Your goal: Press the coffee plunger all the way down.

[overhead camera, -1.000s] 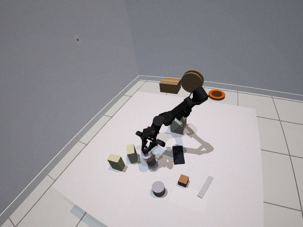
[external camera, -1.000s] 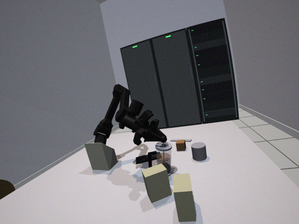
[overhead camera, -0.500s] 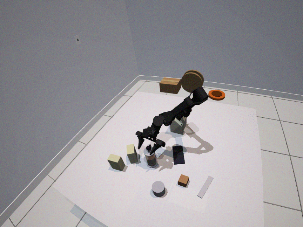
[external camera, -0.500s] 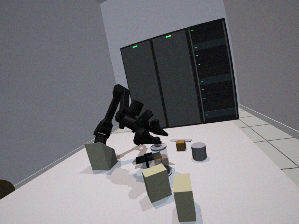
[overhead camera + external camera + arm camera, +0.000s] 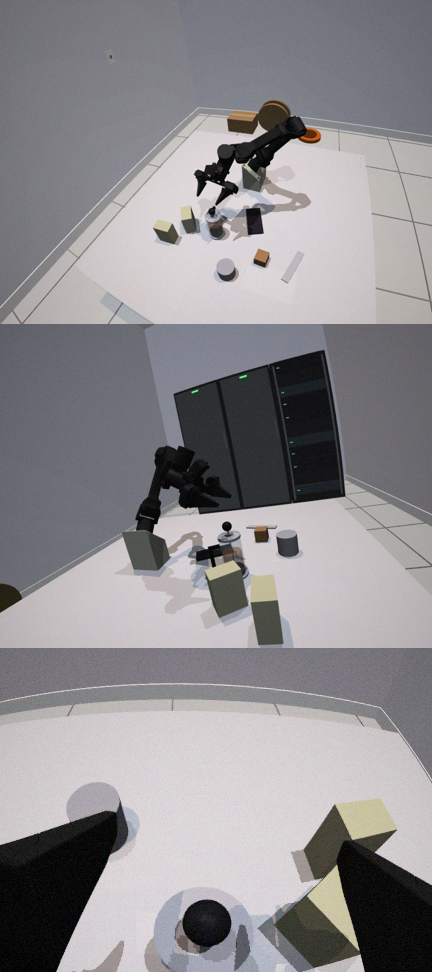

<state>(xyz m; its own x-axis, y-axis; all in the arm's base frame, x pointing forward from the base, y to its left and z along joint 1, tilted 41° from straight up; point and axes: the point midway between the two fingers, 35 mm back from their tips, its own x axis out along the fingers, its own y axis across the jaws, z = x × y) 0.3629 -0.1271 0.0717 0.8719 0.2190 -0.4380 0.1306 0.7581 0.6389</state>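
The coffee press [image 5: 215,228] [image 5: 235,547] stands upright on the table, a clear cylinder with a grey lid and brown contents. Its black plunger knob [image 5: 211,211] [image 5: 226,526] [image 5: 207,923] sits low, just above the lid, with only a short piece of rod showing in the exterior view. My gripper [image 5: 207,199] [image 5: 224,501] [image 5: 232,838] is wide open and empty, above the knob and clear of it. In the wrist view the knob shows low in the picture, between the spread fingers. The lower part of the press is partly hidden in the exterior view.
Two pale yellow blocks [image 5: 188,221] [image 5: 165,231] [image 5: 228,590] [image 5: 266,616] stand beside the press. A grey cylinder [image 5: 226,268] [image 5: 287,545] [image 5: 95,800], an orange-brown cube [image 5: 261,257] [image 5: 261,535], a thin grey bar [image 5: 293,266] and a dark flat pad [image 5: 254,221] also lie around it.
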